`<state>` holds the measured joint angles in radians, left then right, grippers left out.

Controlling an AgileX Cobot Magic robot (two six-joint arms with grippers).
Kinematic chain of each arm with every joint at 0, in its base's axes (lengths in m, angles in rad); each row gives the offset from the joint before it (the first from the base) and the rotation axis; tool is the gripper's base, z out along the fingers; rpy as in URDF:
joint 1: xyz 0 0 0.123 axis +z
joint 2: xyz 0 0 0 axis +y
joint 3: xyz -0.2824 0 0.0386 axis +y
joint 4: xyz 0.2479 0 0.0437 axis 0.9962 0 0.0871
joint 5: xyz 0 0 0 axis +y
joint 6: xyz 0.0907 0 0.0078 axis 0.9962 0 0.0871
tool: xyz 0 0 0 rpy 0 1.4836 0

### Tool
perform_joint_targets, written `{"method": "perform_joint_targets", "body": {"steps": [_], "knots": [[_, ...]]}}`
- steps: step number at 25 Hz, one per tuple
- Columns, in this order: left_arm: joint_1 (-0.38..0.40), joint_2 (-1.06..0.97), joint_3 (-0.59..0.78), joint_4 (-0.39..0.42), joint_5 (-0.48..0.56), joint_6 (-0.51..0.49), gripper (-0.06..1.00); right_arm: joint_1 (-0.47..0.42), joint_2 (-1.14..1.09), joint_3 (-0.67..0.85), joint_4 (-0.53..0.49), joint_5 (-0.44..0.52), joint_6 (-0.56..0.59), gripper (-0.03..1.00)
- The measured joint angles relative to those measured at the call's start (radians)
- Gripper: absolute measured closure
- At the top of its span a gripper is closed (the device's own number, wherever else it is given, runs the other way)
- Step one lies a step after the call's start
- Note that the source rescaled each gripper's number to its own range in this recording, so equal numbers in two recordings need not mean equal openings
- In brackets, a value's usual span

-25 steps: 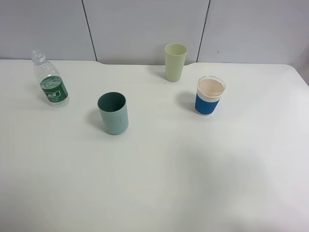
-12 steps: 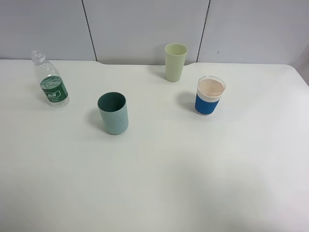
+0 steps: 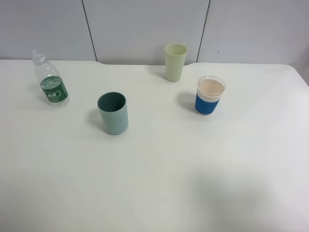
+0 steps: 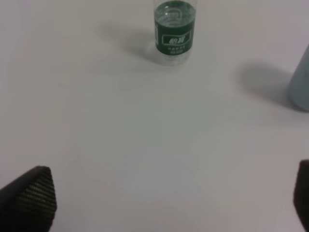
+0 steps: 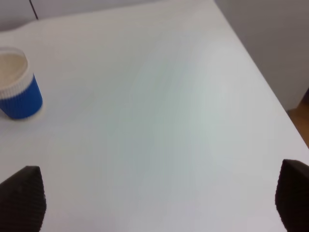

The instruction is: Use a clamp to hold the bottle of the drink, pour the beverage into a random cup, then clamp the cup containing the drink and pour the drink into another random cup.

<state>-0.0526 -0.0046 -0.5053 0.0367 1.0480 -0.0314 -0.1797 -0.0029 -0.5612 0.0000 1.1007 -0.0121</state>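
The small clear plastic bottle with a dark green label (image 3: 50, 79) stands upright at the white table's (image 3: 159, 183) far left, well apart from the plain teal tumbler (image 3: 113, 113) and pale yellow-green tumbler (image 3: 175, 62), both grippers spread wide, holding nothing.

blue cup with white rim band (image 3: 210, 97) upright on white table (image 3: 159, 179), grey wall panels (image 3: 145, 26) behind

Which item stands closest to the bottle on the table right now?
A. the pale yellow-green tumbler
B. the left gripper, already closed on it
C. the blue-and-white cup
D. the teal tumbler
D: in the exterior high view the teal tumbler is the bottle's nearest neighbour, with the pale yellow-green tumbler and blue-and-white cup farther right; nothing grips the bottle.
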Motion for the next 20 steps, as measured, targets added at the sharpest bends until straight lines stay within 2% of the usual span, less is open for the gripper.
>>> {"method": "perform_joint_targets", "body": {"steps": [3,9,20], "knots": [[0.0,0.0,0.0,0.0,0.0,0.0,-0.06,0.013,0.0,0.053,0.0,-0.02,-0.048,-0.03],[0.0,0.0,0.0,0.0,0.0,0.0,-0.06,0.014,0.0,0.055,0.0,-0.033,-0.067,-0.03],[0.0,0.0,0.0,0.0,0.0,0.0,-0.06,0.014,0.0,0.055,-0.082,-0.033,0.037,-0.03]]}}
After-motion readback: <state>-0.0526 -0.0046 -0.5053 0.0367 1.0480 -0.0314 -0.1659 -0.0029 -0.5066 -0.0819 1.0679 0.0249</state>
